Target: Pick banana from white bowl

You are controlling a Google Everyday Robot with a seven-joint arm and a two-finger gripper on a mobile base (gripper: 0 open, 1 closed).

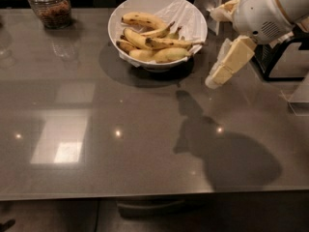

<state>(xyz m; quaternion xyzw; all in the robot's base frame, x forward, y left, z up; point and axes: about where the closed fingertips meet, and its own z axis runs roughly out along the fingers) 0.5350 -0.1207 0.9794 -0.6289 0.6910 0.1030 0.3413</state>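
Several bananas (153,42) in white bowl (112,21); parted fingers (231,62) beside; jar (49,6) apart.

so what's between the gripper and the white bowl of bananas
Nothing: in the camera view only bare grey table top lies between the white bowl and the gripper, which hangs to its right.

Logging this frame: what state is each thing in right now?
bananas: piled in the white bowl, none lifted.
white bowl: upright, paper-lined.
gripper: hovers right of the bowl, apart from the bananas.
glass jar: upright at far left, partly filled with something brown.
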